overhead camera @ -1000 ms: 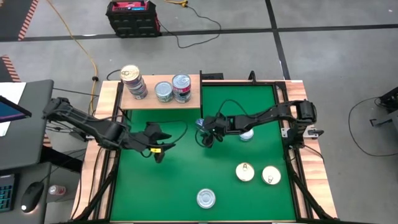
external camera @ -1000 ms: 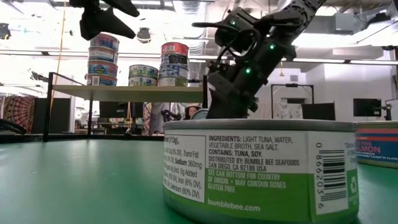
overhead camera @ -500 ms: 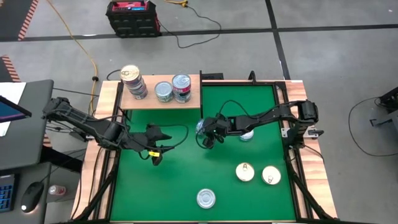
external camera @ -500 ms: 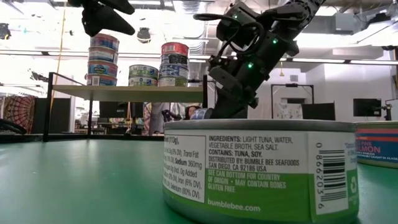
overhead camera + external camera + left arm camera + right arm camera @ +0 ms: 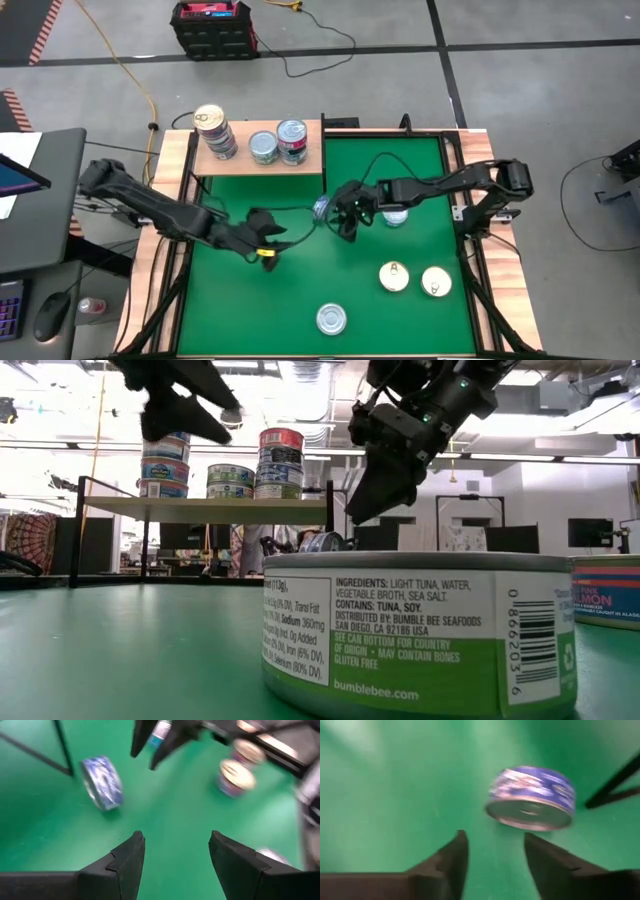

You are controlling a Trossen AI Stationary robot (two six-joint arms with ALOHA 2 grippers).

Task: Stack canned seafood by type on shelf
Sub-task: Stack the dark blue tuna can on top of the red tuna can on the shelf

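A blue-labelled tin (image 5: 530, 797) of canned seafood rests tilted on the green mat (image 5: 260, 300), close to the shelf's dark leg. It also shows as the blue tin (image 5: 321, 207) seen from above. My right gripper (image 5: 492, 855) hangs open just right of it and above it, with nothing between its fingers. My left gripper (image 5: 175, 855) is open over the mat's left middle and points toward the blue tin (image 5: 102, 782). The light-wood shelf (image 5: 235, 162) at the far left carries three stacks of tins (image 5: 213, 130).
More tins lie on the mat: one (image 5: 396, 215) beneath the right arm, two gold-lidded ones (image 5: 394, 276) (image 5: 436, 282) at the near right, and a silver-lidded one (image 5: 331, 319) at the near edge. The last fills the foreground as the green-labelled tin (image 5: 420, 640).
My right gripper has risen from the blue tin and drawn back a little toward the table's near edge. The tin stays on the mat by the shelf leg, tilted. My left gripper has moved down and toward the table's right, nearer the tin.
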